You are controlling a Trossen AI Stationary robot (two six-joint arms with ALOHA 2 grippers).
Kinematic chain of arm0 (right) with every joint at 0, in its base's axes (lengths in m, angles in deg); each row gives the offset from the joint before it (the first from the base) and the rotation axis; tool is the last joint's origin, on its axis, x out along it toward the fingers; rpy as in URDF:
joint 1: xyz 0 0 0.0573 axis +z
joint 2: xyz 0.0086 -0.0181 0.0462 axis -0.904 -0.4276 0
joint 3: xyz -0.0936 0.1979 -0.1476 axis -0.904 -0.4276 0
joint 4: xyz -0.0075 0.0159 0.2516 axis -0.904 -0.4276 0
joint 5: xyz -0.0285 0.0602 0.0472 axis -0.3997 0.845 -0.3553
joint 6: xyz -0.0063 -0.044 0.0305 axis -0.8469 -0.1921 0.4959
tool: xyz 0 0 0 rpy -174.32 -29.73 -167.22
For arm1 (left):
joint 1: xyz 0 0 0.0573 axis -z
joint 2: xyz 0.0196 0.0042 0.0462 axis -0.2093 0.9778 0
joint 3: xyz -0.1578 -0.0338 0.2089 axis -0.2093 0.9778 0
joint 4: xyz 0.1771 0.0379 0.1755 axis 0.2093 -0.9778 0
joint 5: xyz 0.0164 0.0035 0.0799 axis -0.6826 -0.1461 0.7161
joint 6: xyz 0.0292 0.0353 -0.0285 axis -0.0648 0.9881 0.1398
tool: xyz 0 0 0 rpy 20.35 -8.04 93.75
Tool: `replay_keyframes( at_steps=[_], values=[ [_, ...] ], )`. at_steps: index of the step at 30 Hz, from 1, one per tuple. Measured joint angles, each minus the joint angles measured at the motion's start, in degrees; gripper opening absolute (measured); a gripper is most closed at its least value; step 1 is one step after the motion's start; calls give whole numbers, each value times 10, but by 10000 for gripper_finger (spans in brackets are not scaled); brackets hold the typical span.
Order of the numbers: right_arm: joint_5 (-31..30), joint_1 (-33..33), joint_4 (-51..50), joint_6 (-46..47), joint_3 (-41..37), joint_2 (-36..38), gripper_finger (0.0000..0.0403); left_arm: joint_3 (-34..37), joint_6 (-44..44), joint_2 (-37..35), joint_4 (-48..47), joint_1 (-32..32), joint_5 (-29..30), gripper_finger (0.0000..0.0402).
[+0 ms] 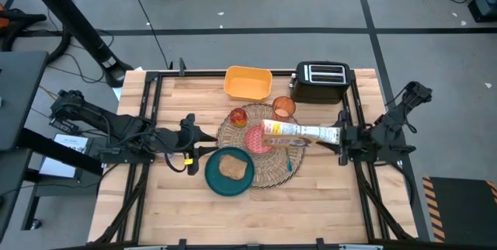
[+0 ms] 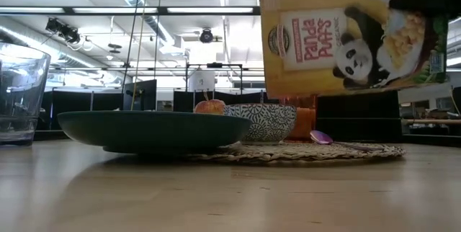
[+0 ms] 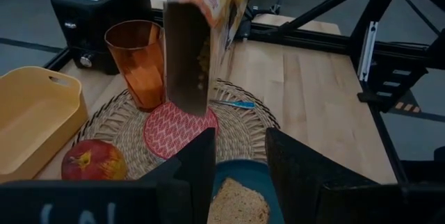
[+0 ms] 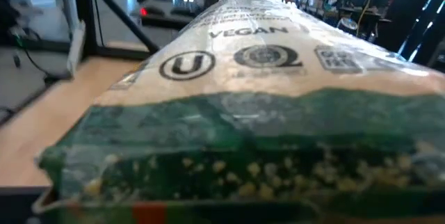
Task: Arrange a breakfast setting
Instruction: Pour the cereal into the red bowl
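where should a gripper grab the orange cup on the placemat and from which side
Grip the orange cup across its upper wall, just below the rim: it stands upright and widens toward the top, so the fingers can straddle it there. Probably come in level from the toaster side; the cereal box held by the right gripper hangs over the pink bowl on the other side.

cereal box (image 4: 243, 106) fills the right wrist view, hiding the right tool's fingers; box partly covers pink bowl (image 1: 255, 140); spoon (image 1: 289, 159) barely discernible.
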Motion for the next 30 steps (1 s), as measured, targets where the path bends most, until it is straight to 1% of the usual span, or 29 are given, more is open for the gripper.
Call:
replay_keyframes(
  at_steps=[8, 18, 30],
  values=[
    [29, -28, -26, 10, 37, -67, 201, 0, 0, 0, 0, 0, 0, 134],
    [61, -56, -57, 9, 87, -120, 201, 0, 0, 0, 0, 0, 0, 134],
    [68, -65, -61, 10, 93, -121, 201, 0, 0, 0, 0, 0, 0, 134]
  ],
)
